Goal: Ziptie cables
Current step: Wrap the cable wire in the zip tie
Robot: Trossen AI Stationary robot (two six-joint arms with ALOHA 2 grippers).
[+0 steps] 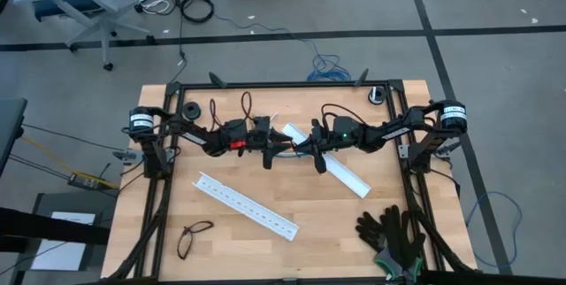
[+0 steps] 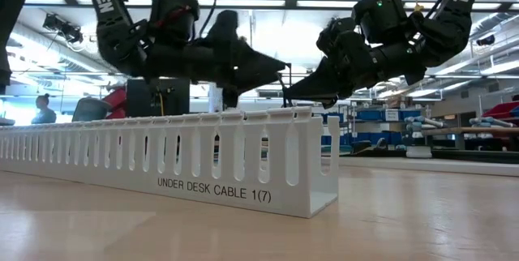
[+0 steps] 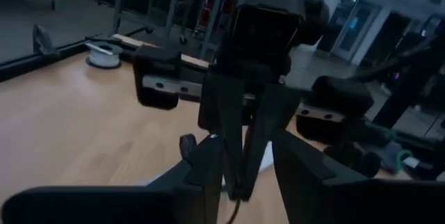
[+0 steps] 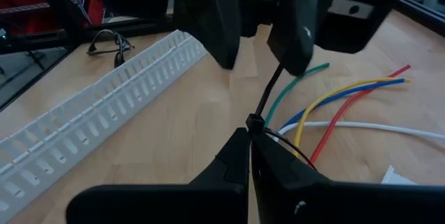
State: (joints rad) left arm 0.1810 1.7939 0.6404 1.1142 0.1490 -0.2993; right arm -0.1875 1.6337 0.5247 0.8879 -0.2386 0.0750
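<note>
Cables (image 4: 348, 102): coloured wires fanned over the bench (image 4: 174, 106), beside the white slotted rail (image 4: 97, 106), below both end effectors. Zip tie (image 4: 268, 92): black, pinched in the clenched right end effector (image 4: 250, 137) above the rail. Left end effector (image 4: 261, 50): set opposite; grip state cannot be told.

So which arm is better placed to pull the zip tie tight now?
Probably the left. Its claw sits around the tie's black tail, while the right claw is shut at the tie's head above the cables, anchoring it.
</note>
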